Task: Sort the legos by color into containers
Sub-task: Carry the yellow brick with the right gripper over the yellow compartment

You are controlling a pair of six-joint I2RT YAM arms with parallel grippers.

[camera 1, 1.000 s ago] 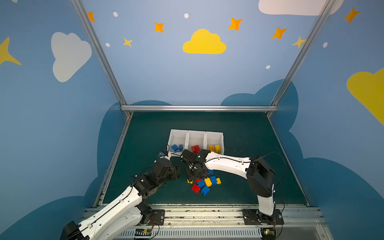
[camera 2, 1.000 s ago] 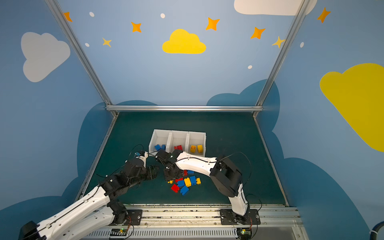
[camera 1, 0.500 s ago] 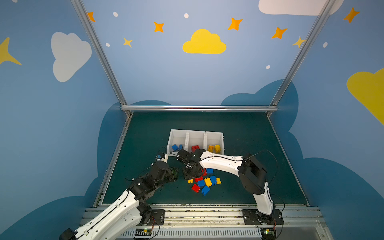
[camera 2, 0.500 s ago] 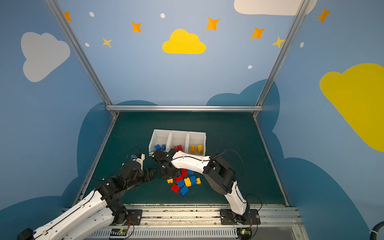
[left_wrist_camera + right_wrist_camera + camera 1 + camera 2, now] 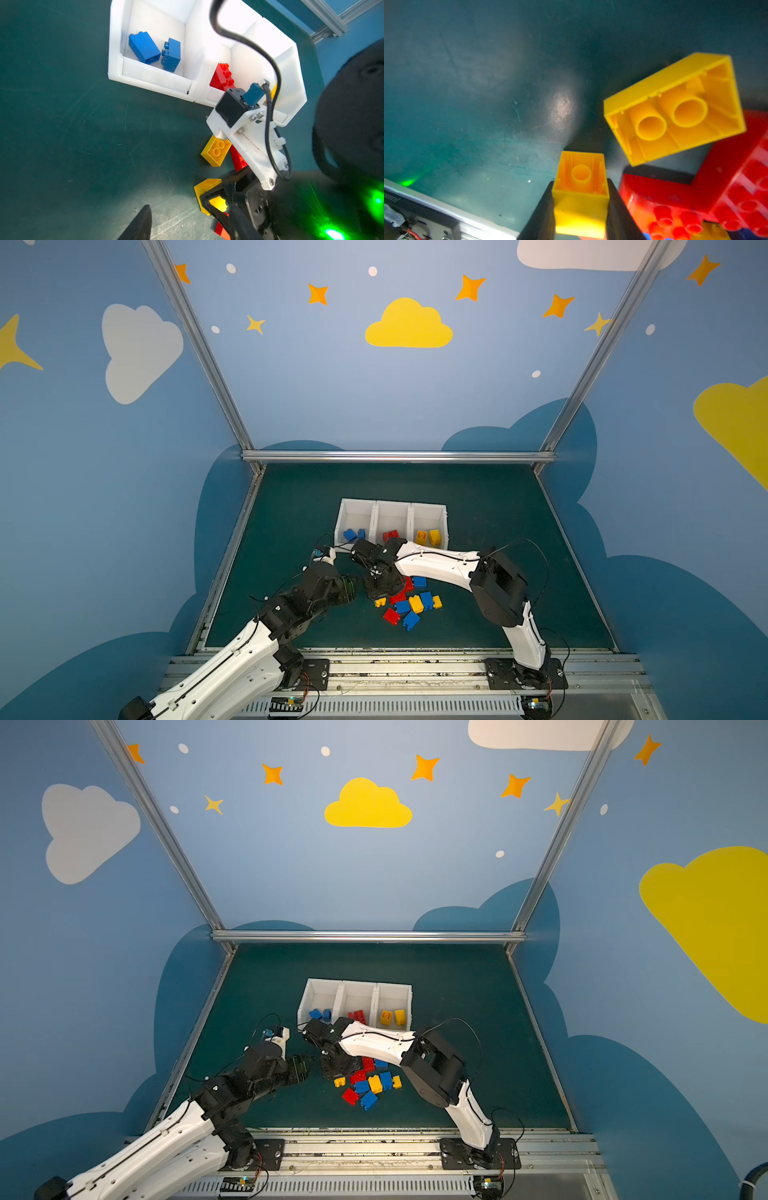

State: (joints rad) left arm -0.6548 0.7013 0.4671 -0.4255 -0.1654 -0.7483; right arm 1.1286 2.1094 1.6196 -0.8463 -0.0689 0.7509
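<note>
1. Yellow plastic sits in the right hand point(image 5: 580, 187). In the right wrist view its dark fingers point(image 5: 542, 216) press flat against opposite sides of a small square yellow brick point(image 5: 581, 172), whose hollow underside faces the camera. The hand is clenched on that brick.
2. Just beside it lies a longer yellow brick point(image 5: 675, 108), also underside up, next to studded red bricks point(image 5: 726, 182).
3. In both top views the right hand point(image 5: 380, 587) is low at the left edge of the loose legos point(image 5: 411, 608). This red, blue and yellow cluster lies on the dark green table point(image 5: 291, 531), in front of the containers point(image 5: 392, 506).
4. The containers are three white bins joined in a row. The left bin holds two blue bricks point(image 5: 353, 534), the middle one holds red pieces point(image 5: 390, 535), and the right one holds two yellow bricks point(image 5: 428, 537).
5. The left hand point(image 5: 348, 585) hangs left of the cluster, near the right hand but apart from it. The left wrist view shows two dark fingertips spread wide apart, so this hand is open.
</note>
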